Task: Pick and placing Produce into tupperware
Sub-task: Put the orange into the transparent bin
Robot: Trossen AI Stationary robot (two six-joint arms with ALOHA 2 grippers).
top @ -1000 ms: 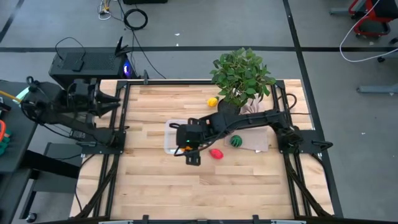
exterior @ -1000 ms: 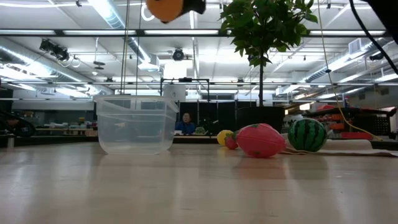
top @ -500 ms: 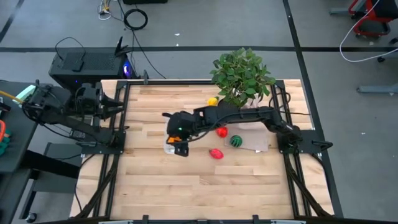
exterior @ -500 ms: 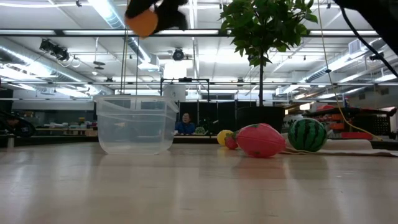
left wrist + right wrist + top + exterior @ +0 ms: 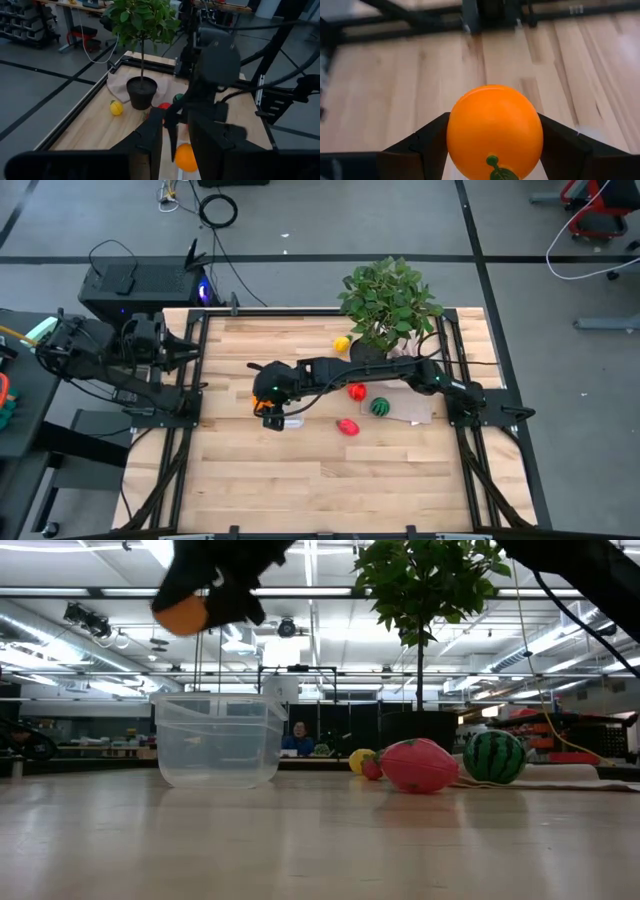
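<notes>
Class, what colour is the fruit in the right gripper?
Orange, clearest in the right wrist view.

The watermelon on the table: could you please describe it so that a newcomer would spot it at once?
Start at the potted plant at the table's far edge. In front of its pot lies a beige cloth, and the watermelon sits at that cloth's edge. It is the only dark green striped ball; its neighbours are red or pink.

orange fruit [image 5: 494, 131], striped green melon [image 5: 494, 757], clear tupperware [image 5: 219, 739]
</notes>
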